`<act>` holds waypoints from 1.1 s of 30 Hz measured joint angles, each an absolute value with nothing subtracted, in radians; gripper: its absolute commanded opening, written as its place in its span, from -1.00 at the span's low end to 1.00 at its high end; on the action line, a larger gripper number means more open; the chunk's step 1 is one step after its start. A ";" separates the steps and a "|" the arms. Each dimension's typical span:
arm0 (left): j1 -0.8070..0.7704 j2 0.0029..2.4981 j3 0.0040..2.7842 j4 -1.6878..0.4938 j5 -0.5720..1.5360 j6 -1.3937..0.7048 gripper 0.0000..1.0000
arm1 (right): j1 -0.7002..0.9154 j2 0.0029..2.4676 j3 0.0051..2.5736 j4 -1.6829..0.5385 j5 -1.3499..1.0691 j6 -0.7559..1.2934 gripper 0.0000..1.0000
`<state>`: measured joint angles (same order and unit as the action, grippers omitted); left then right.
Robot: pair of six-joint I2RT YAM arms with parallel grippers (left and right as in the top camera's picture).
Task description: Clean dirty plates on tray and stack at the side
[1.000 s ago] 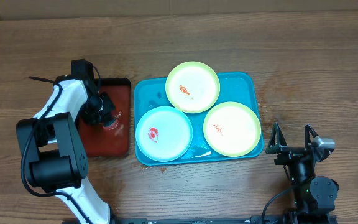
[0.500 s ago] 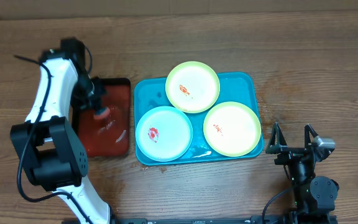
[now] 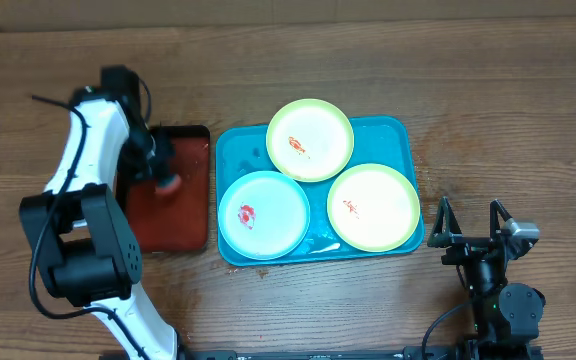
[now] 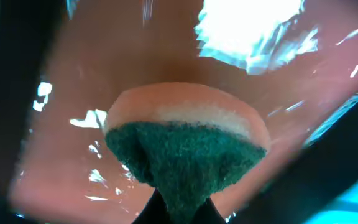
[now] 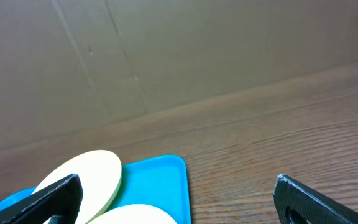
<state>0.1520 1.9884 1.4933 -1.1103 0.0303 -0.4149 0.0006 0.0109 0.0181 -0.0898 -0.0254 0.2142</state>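
Since half a second ago the left gripper [image 3: 164, 178] has shifted slightly over the red tray [image 3: 183, 215], its fingers pinched on a green-and-pink sponge [image 4: 185, 152] above the wet surface. Three plates, a white-blue plate [image 3: 264, 214] and two green-rimmed yellow plates [image 3: 310, 139] [image 3: 373, 207], lie on the turquoise tray [image 3: 408, 135], each smeared red. Parked beside it, the right gripper [image 3: 469, 228] stands spread wide and empty.

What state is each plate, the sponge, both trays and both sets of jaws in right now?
Top green-rimmed plate: red smear, on blue tray.
Right green-rimmed plate: small red smear, on tray.
White-blue plate: red smear, on tray.
Sponge: pinched in left gripper, over red tray.
Red tray: wet, glistening.
Right gripper: jaws open, empty.
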 measured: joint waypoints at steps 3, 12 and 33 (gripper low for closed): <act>0.152 1.989 1.468 -1.130 0.062 -0.396 -0.92 | 0.001 0.011 0.018 -0.090 -0.025 0.214 0.99; 0.152 1.880 1.673 -1.257 0.101 -0.332 -0.91 | 0.001 0.011 0.018 -0.090 -0.025 0.214 1.00; -0.097 1.743 1.346 -1.132 0.150 -0.345 -0.92 | 0.001 0.011 0.018 -0.090 -0.026 0.215 1.00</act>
